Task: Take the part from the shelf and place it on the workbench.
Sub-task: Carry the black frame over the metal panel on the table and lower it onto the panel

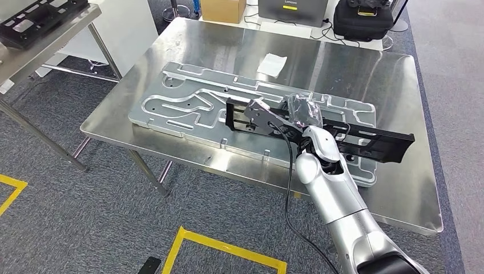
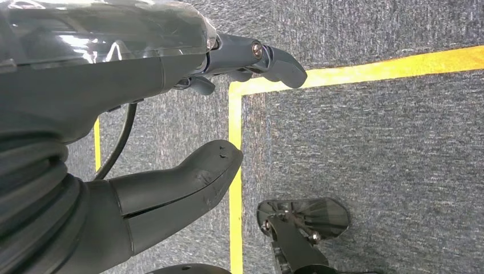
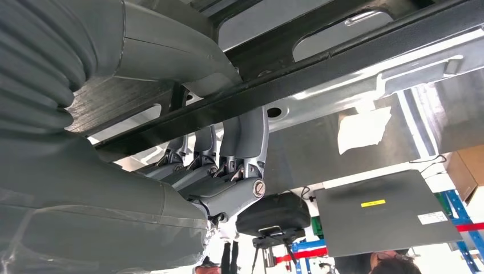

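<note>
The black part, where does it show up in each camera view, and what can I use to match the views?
Head view: the black part lies lengthwise over the grooved plate on the workbench, gripped by the right hand.
Left wrist view: not in it; the left hand hangs over carpet.
Right wrist view: the part runs as a dark bar through the right hand's fingers.
Shared landmark: white paper.

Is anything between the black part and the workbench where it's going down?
Nothing loose: the right hand holds the black part over the machined aluminium plate on the workbench. The white paper lies clear.
</note>
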Controlling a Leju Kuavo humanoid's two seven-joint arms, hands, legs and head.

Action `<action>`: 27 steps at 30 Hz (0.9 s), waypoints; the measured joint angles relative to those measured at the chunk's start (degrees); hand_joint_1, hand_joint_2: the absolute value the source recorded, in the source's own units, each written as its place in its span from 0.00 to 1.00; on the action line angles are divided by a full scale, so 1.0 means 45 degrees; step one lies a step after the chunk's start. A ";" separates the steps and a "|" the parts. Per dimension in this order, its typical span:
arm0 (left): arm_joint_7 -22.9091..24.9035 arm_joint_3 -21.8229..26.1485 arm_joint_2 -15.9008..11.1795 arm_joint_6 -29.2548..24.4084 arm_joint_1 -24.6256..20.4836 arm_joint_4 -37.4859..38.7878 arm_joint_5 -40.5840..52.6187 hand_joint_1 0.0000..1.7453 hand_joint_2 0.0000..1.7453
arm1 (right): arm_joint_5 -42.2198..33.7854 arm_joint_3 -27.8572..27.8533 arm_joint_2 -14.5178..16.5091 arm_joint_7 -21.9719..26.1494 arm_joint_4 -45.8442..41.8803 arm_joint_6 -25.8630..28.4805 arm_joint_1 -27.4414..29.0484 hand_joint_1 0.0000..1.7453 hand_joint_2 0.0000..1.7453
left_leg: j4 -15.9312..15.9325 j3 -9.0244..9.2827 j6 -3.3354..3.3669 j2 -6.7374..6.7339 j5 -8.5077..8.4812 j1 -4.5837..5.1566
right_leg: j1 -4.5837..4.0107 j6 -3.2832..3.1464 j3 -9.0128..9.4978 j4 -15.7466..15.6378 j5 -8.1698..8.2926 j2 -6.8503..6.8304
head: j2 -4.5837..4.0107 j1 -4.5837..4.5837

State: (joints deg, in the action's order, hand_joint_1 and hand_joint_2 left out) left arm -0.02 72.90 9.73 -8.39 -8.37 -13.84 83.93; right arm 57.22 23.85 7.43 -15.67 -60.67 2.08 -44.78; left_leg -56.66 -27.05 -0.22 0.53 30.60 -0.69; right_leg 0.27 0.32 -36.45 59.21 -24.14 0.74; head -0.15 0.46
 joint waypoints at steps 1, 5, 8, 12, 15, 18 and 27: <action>0.0000 -0.0001 0.0000 0.0000 0.0001 0.0000 0.0000 0.00 1.00 | 0.0000 0.0000 0.0000 0.0004 0.0000 0.0000 0.0001 1.00 1.00 | -0.0012 0.0000 0.0004 0.0001 0.0007 0.0003 | 0.0013 0.0004 0.0001 -0.0014 0.0009 0.0000 | 0.0000 0.0000; 0.0038 -0.0038 -0.0001 -0.0033 -0.0004 0.0000 0.0044 0.00 1.00 | -0.0001 -0.0001 -0.0003 0.0009 -0.0035 0.0000 0.0003 1.00 1.00 | 0.0291 0.0160 0.0173 -0.0026 -0.0170 -0.0020 | 0.0030 0.0143 0.0102 -0.0261 0.0115 0.0016 | 0.0000 -0.0030; 0.0105 -0.0119 0.0017 -0.0036 -0.0008 0.0001 0.0113 0.00 1.00 | -0.0005 0.0006 -0.0024 0.0027 -0.0086 -0.0004 0.0001 1.00 1.00 | 0.0907 0.0543 0.0263 -0.0129 -0.0442 -0.0197 | 0.0028 0.0277 -0.0510 0.0834 -0.0375 -0.0003 | 0.0000 0.0095; 0.0144 -0.0147 0.0015 -0.0024 0.0022 0.0002 0.0126 0.00 1.00 | -0.0028 0.0018 -0.0064 0.0039 -0.0028 -0.0011 0.0202 1.00 1.00 | 0.0926 0.0813 0.0134 -0.0119 -0.0185 -0.0345 | 0.0310 0.0556 -0.1883 0.2606 -0.0235 -0.0045 | 0.0000 0.0142; 0.0158 -0.0177 0.0008 0.0005 0.0041 0.0016 0.0126 0.00 1.00 | -0.0027 0.0049 -0.0101 0.0056 0.0013 0.0000 0.0242 1.00 1.00 | 0.0736 0.1199 -0.0204 -0.0036 0.0354 -0.0504 | 0.0424 0.0741 -0.1328 0.0936 0.1105 -0.0139 | 0.0000 0.0171; 0.0194 -0.0191 0.0004 0.0011 -0.0011 0.0030 0.0126 0.00 1.00 | 0.0001 0.0129 -0.0123 0.0090 0.0007 0.0023 0.0096 1.00 1.00 | 0.0536 0.1244 -0.0589 -0.0005 0.0664 -0.0515 | 0.0282 0.0378 -0.0994 0.0524 0.0685 -0.0150 | 0.0000 0.0203; 0.0248 -0.0205 0.0023 0.0012 0.0016 0.0050 0.0121 0.00 1.00 | 0.0059 0.0212 -0.0107 0.0069 0.0065 -0.0007 0.0131 1.00 1.00 | -0.3818 -0.1799 -0.0611 -0.0086 0.1322 -0.0395 | 0.0120 -0.0383 0.0037 0.0051 -0.0242 -0.0115 | 0.0000 -0.0073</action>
State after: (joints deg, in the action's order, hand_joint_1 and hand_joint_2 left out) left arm 1.09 71.97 9.83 -8.34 -8.30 -13.62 84.48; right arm 57.49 24.80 6.95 -15.35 -60.38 2.04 -44.20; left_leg -73.84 -35.14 -2.97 0.14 36.54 -2.46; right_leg 0.81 -1.40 -36.28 59.44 -25.23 0.22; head -0.15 0.13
